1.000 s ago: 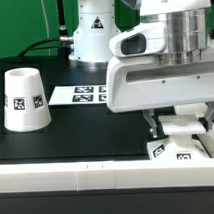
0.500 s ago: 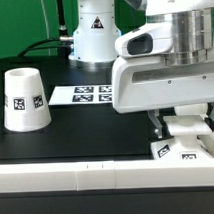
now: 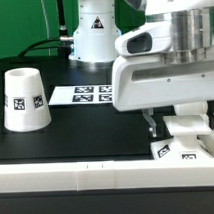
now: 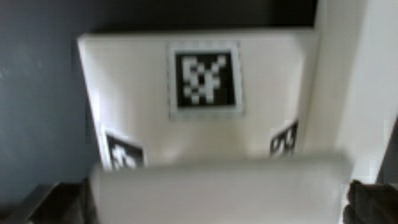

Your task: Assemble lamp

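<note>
The pincer (image 3: 181, 124) has slid a little toward the exterior view's right, and the white tagged lamp part (image 3: 177, 151) directly beneath it moved along. It is likely being repositioned. The pincer is open, not clenched.

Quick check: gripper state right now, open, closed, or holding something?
Gripper: its fingers straddle a white tagged lamp part; they are open around it, not clamped on it.
</note>
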`<state>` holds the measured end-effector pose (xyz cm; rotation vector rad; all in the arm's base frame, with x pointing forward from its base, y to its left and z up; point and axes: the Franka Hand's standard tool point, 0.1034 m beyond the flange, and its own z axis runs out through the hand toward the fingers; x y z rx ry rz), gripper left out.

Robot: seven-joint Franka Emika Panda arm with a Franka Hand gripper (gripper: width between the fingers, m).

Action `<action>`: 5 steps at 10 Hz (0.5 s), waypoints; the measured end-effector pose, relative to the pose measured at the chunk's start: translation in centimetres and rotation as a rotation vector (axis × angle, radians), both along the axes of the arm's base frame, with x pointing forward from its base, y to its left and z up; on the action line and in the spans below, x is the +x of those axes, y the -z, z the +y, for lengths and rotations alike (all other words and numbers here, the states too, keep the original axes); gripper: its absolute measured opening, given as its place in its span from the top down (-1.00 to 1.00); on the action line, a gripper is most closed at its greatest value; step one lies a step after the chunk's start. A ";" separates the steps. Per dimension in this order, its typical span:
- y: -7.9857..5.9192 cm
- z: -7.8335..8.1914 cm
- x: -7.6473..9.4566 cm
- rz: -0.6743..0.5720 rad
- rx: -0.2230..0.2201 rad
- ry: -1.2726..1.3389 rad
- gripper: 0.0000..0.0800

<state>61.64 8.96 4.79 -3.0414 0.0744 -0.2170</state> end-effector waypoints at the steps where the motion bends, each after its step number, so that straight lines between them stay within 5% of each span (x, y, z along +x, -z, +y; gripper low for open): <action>1: -0.3 0.3 -1.5 0.013 -0.002 0.007 -0.75; 5: -1.2 2.7 -7.2 0.046 0.032 0.053 -0.75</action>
